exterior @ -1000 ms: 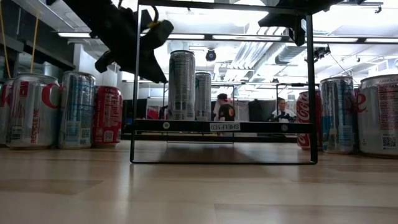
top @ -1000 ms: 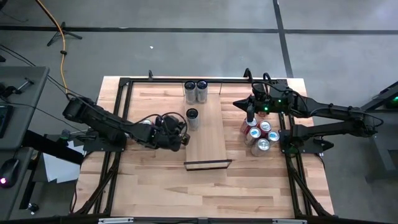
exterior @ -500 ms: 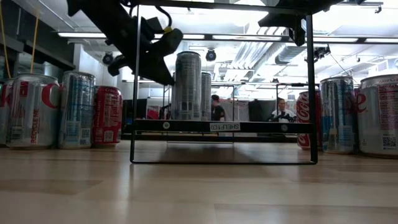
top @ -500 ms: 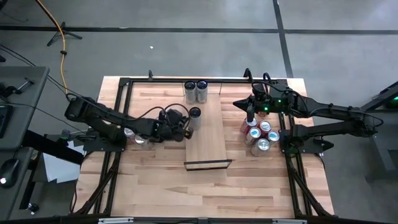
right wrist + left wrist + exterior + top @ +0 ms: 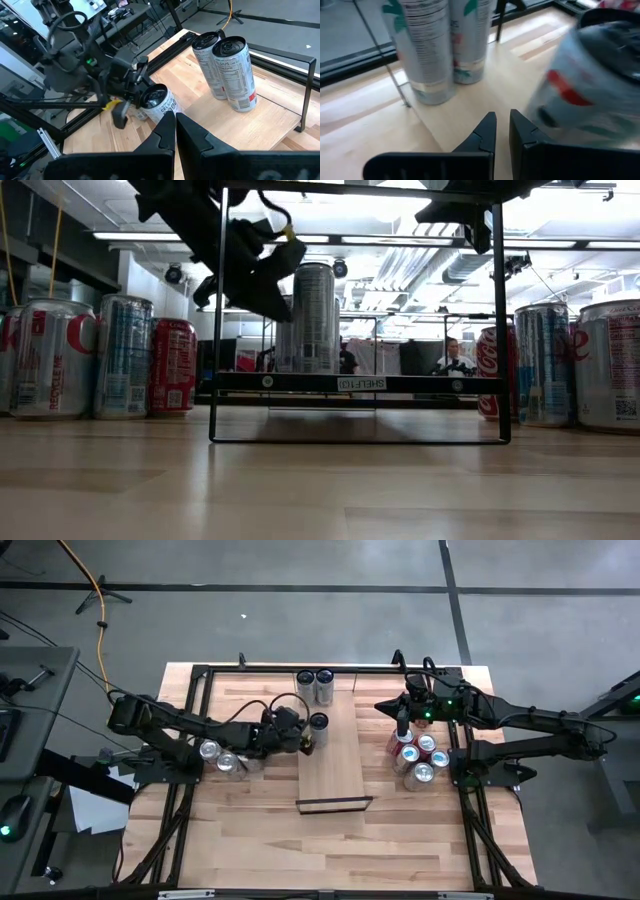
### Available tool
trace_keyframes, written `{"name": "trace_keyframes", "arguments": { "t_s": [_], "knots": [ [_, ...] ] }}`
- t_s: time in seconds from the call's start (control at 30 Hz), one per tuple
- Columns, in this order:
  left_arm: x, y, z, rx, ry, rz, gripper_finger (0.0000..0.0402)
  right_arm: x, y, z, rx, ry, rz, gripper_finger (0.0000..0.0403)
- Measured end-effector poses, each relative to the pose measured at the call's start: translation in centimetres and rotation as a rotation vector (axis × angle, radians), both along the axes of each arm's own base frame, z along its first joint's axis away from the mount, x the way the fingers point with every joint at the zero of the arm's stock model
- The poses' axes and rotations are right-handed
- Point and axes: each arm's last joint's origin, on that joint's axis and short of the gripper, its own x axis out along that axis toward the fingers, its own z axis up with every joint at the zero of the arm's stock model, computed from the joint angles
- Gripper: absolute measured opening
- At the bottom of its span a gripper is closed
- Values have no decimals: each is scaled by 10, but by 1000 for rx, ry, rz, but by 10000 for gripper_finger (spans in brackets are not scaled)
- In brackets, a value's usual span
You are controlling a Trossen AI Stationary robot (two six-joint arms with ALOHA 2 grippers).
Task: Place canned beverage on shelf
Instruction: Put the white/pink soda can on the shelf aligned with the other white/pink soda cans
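High view: a tall silver can (image 5: pixel 318 725) is seen standing upright near the left edge of the pale shelf (image 5: pixel 335 765), just beside the left gripper (image 5: pixel 306 741), whose fingers are closed with nothing held. Two more tall cans (image 5: pixel 315 685) are set side by side at the shelf's far end, while red and silver cans (image 5: pixel 415 758) are clustered on the tabletop below the right gripper (image 5: pixel 402 726), which is also shut and empty.

Striped butcher-block desk (image 5: pixel 250 830) carries the long pale wooden shelf (image 5: pixel 335 775); three tall silver cans (image 5: pixel 315 687) stand on that shelf.
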Motion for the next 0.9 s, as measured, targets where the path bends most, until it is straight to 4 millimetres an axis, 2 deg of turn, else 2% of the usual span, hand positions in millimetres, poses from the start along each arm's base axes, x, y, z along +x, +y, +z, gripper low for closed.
{"name": "trace_keyframes", "arguments": {
  "t_s": [0.33,0.47,0.9],
  "knots": [
    [-25,3,14,24,144,-15,0,0,0,0,7,-1,-2,1],
    [-31,0,10,-2,188,2,0,0,0,0,7,-2,-2,1],
    [-44,-21,-15,-130,109,29,0,0,0,0,7,-2,-2,1]
  ]
}}
